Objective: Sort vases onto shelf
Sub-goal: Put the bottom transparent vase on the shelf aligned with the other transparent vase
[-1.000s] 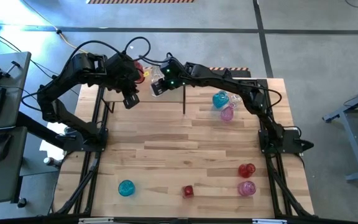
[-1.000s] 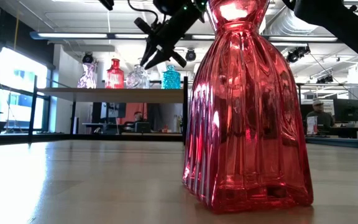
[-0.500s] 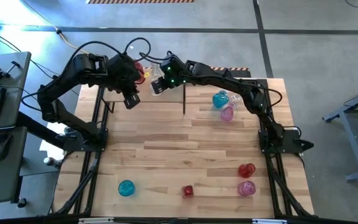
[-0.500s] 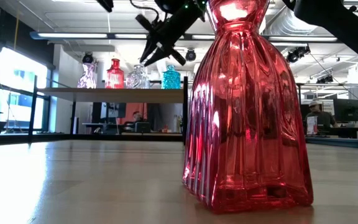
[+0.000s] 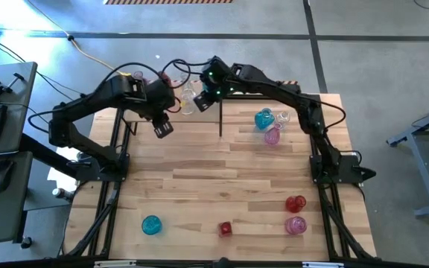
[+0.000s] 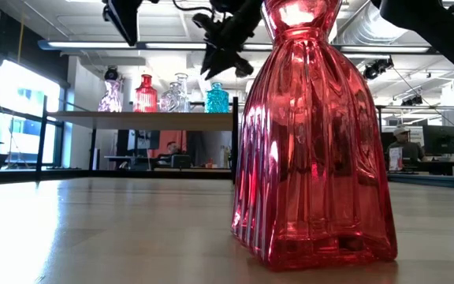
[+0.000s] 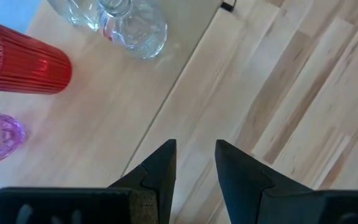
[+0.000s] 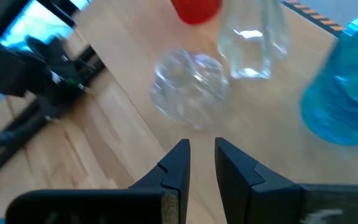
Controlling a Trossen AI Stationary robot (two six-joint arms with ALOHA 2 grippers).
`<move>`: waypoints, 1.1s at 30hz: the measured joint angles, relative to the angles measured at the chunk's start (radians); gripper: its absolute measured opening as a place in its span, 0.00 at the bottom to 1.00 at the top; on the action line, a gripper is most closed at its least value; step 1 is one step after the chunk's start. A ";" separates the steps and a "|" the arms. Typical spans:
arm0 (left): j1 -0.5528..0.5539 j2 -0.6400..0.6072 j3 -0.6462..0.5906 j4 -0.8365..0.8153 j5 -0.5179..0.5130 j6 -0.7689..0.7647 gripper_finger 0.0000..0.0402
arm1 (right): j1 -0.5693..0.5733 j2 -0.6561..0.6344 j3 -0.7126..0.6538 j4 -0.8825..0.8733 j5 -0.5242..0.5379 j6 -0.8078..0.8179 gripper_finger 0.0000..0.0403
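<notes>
The shelf (image 6: 144, 117) stands at the far end of the table (image 5: 222, 171), on the left side. On it, in the low view, five vases stand in a row: a pink one (image 6: 111, 95), a red one (image 6: 146, 93), two clear ones (image 6: 176, 95) and a blue one (image 6: 217, 98). The right wrist view looks down on the two clear vases (image 8: 190, 88), with the blue one (image 8: 340, 99) beside them and the red one (image 8: 195, 9) farther back.

More vases are on the table. A blue vase (image 5: 263, 118), a clear one (image 5: 281, 117) and a pink one (image 5: 272, 135) sit close together near the far right. A red vase (image 5: 296, 203) and a pink vase (image 5: 296, 225) are near the front right. A small red vase (image 5: 225, 228) stands at the front middle, and it fills the low view (image 6: 314, 142). A blue vase (image 5: 151, 224) is at the front left.

The right gripper (image 8: 201, 163) hangs over the shelf, just above the clear vases. Its fingers are close together with a thin gap, and they hold nothing.

The left gripper (image 7: 194, 165) hangs above the front edge of the shelf. Its fingers are a little apart and hold nothing.
</notes>
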 joint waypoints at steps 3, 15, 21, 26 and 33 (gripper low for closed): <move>0.000 0.000 -0.010 0.021 0.007 0.000 0.26 | -0.014 -0.007 0.000 -0.054 0.001 -0.032 0.14; 0.000 0.000 -0.178 0.236 0.060 0.059 0.26 | -0.089 -0.082 0.000 -0.139 0.007 -0.110 0.14; 0.003 0.001 -0.277 0.363 0.061 0.193 0.26 | -0.136 -0.130 0.000 -0.139 0.013 -0.136 0.14; 0.005 0.001 -0.347 0.467 0.097 0.256 0.26 | -0.169 -0.161 0.000 -0.150 0.014 -0.156 0.14; 0.031 0.001 -0.399 0.564 0.095 0.270 0.26 | -0.191 -0.182 0.000 -0.172 0.015 -0.188 0.14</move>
